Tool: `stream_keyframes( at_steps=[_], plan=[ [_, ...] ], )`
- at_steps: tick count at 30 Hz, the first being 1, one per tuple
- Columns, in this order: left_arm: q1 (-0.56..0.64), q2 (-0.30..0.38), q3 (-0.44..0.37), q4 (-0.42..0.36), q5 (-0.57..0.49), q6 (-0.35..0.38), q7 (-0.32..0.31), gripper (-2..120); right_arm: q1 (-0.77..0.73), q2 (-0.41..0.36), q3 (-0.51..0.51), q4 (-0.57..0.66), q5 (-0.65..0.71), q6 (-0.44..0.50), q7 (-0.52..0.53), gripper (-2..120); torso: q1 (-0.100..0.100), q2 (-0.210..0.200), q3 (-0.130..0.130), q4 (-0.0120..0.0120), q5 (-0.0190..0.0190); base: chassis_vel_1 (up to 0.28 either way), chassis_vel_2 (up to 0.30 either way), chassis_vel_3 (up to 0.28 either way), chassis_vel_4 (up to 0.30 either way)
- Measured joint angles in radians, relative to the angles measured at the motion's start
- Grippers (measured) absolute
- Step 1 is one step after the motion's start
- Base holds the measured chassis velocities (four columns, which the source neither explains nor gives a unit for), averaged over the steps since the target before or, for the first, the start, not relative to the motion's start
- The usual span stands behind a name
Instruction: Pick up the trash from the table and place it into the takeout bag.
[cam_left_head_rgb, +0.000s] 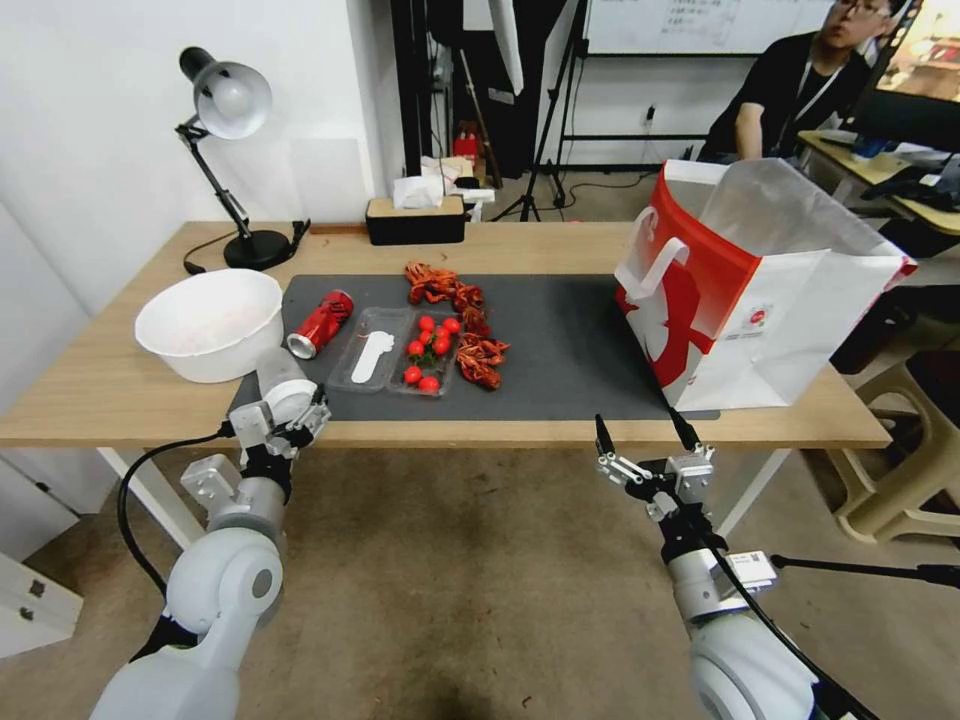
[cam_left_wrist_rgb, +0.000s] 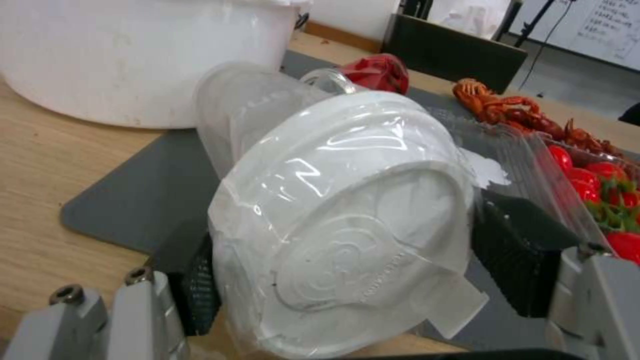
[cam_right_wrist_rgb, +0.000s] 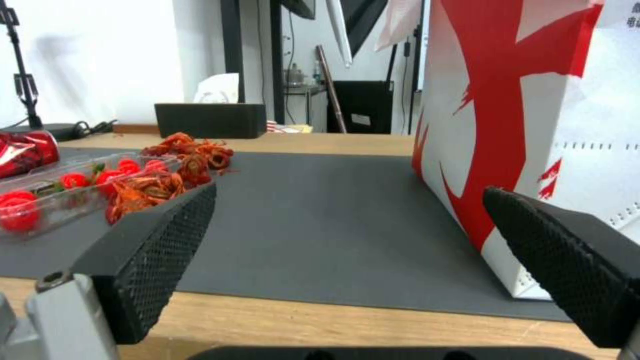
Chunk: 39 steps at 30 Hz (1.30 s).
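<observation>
Two grippers are out at the near edge of the table (cam_left_head_rgb: 120, 390), and nothing can be seen inside the takeout bag (cam_left_head_rgb: 800, 330) from here, so the job looks barely begun. Farthest left sits the white bowl (cam_left_head_rgb: 210, 322), on the bare wood just off the dark mat (cam_left_head_rgb: 570, 340). Just right of it, at the mat's near-left corner, the left gripper (cam_left_head_rgb: 290, 415) has its black pads closed on either side of the clear cup with white lid (cam_left_wrist_rgb: 333, 220), which lies tipped over with the lid facing the wrist; whether it is lifted off the mat yet I cannot tell. Beyond it the crushed red can (cam_left_head_rgb: 320, 323) lies on its side, next to a clear plastic tray (cam_left_head_rgb: 395, 360) holding small red fruit (cam_left_head_rgb: 428, 350), with a scatter of red crayfish shells (cam_left_head_rgb: 470, 330) along the tray's far and right sides. Further right the mat is bare up to the bag, which stands upright and open on the right end. The right gripper (cam_left_head_rgb: 648, 440) hovers just off the near table edge below the bag, spread wide and carrying nothing. By my judgement the cup is the first item, and the can, the tray, the shells and the bowl are all left to clear.
</observation>
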Motion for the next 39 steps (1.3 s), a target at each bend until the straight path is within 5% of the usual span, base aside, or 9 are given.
stream_keyframes(
  at_steps=[6,11,13,18,21,26,31,39],
  plan=[
    [0.009,0.009,-0.007,-0.009,-0.001,-0.043,0.029,74,0.001,0.002,-0.002,-0.003,-0.002,0.000,0.000,100,0.000,0.000,0.000,0.0002,-0.0010,0.000,0.000,0.000,0.000],
    [0.035,0.047,-0.023,-0.071,0.004,-0.122,0.127,74,-0.001,0.004,-0.003,-0.001,-0.005,0.000,0.000,100,0.000,0.000,0.000,0.0002,-0.0004,0.000,0.000,0.000,0.000],
    [0.053,0.096,-0.029,-0.109,-0.001,-0.179,0.231,74,-0.004,0.005,-0.003,0.005,-0.007,0.000,0.000,100,0.000,0.000,0.000,0.0003,-0.0003,0.000,0.000,0.000,0.000],
    [0.039,0.201,-0.011,-0.120,-0.033,-0.234,0.327,74,-0.008,0.005,0.002,0.019,-0.011,-0.001,0.004,100,0.000,0.000,0.000,0.0001,-0.0003,0.000,0.000,0.000,0.000],
    [-0.022,0.311,0.020,-0.094,-0.087,-0.260,0.388,74,-0.014,0.007,0.008,0.037,-0.018,-0.008,0.012,100,0.000,0.000,0.000,0.0000,-0.0005,0.000,0.000,0.000,0.000],
    [-0.071,0.394,0.037,-0.064,-0.131,-0.292,0.452,74,-0.001,0.007,0.004,0.044,-0.023,-0.020,0.016,100,0.000,0.000,0.000,0.0003,-0.0002,0.000,0.000,0.000,0.000],
    [-0.248,0.519,0.141,0.018,-0.175,-0.339,0.562,74,-0.001,0.015,0.000,0.056,-0.035,-0.030,0.020,100,0.000,0.000,0.000,0.0000,-0.0005,0.000,0.000,0.000,0.000],
    [-0.441,0.559,0.278,0.069,-0.199,-0.342,0.589,74,-0.014,0.025,0.001,0.062,-0.048,-0.032,0.020,100,0.000,0.000,0.000,0.0000,0.0002,0.000,0.000,0.000,0.000]
  ],
)
